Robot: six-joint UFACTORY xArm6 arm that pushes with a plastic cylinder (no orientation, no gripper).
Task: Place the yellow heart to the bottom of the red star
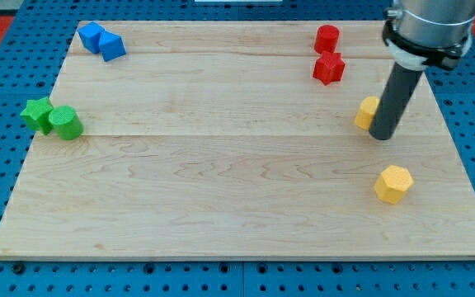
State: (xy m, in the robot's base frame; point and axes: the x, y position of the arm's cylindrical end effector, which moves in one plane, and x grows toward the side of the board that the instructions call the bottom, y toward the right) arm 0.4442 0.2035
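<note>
Presently, the board [221, 190] is inspected from the frame's left to its right. At the upper left, two blue blocks [101, 40] are found touching one another; their exact shapes cannot be made out. Below them, at the left edge, a green star [36, 113] is seen touching a green cylinder [66, 122]. The middle of the board is taken up by nothing.

At the upper right, a red cylinder [326, 38] is noted, with the red star [329, 68] just below it, the two close together or touching. Further right and lower, a yellow block [367, 112] is partly hidden behind the dark rod; by elimination it is judged to be the yellow heart, though its outline cannot be confirmed. At the lower right, a yellow hexagon [393, 183] lies well apart from the rest.

No gripper is fitted, so no opening or closing state is to be recorded. The rod is held upright, and my tip [382, 135] is set on the board at the right side of the yellow heart, touching it or very nearly so.

As to progress, the task is judged incomplete. The heart is placed lower than the red star but off to its right, rather than directly beneath it. A push towards the frame's left is considered to be what remains, and the tip is judged well placed for it. Care would be required that the heart is not sent past the star's line.
</note>
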